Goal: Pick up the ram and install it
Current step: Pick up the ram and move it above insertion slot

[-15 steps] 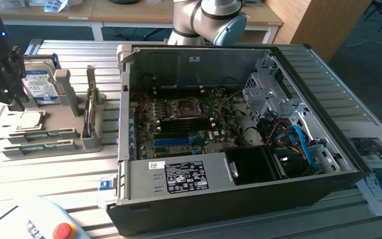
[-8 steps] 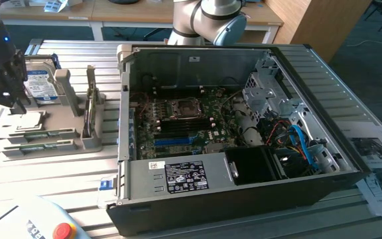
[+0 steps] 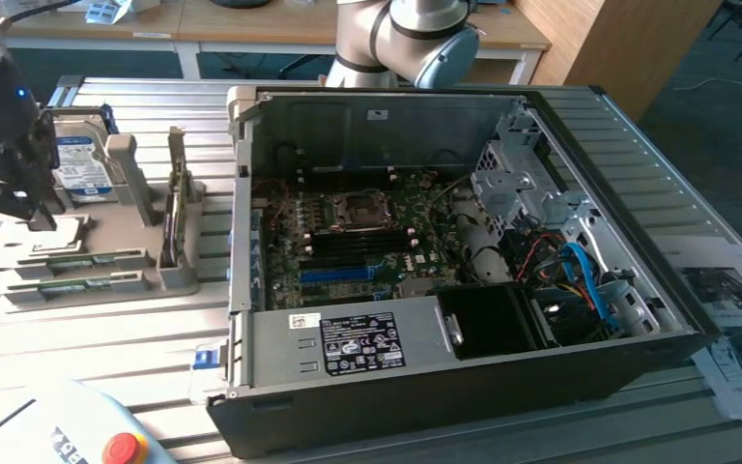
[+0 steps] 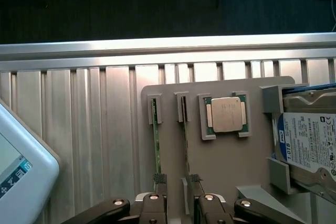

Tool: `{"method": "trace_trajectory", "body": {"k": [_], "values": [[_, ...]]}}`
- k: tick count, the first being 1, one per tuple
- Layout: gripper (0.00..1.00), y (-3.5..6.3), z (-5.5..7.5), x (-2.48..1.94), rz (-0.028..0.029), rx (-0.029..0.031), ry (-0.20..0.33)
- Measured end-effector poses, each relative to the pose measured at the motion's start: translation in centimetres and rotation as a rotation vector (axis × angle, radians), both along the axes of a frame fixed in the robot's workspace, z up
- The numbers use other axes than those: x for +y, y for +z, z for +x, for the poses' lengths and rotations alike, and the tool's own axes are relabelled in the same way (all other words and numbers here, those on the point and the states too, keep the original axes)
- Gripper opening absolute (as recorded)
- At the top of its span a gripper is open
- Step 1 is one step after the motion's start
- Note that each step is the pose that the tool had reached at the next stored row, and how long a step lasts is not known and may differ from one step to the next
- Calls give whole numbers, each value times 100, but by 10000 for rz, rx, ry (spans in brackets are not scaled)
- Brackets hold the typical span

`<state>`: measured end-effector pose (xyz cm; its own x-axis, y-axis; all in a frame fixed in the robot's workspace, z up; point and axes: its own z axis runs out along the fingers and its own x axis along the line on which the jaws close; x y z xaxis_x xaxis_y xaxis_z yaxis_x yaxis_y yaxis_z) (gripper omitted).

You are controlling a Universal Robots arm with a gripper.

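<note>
we see the ram (image 4: 185, 140) standing on edge in a slot of the flat grey holder (image 4: 220, 166), a thin green strip whose long axis runs from the gripper (image 4: 177, 184) toward the edge of the ribbed aluminium table (image 4: 79, 129), parallel to a second stick (image 4: 155, 140). the gripper is partly open and empty, its dark fingers (image 4: 159, 181) flanking the ram's near end.

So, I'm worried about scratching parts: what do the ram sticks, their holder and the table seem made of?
By looks: the ram sticks are green circuit board, matte, seen edge-on; the holder is plain matte grey with moulded-looking slots, probably plastic; the table is ribbed silvery slats with a soft sheen, likely aluminium.
</note>
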<state>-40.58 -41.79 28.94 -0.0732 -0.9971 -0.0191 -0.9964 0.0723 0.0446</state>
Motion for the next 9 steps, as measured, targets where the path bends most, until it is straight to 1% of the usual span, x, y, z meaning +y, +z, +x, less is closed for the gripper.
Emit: {"method": "trace_trajectory", "body": {"k": [9], "values": [[30,-163,-3,-5,0,0,0]]}}
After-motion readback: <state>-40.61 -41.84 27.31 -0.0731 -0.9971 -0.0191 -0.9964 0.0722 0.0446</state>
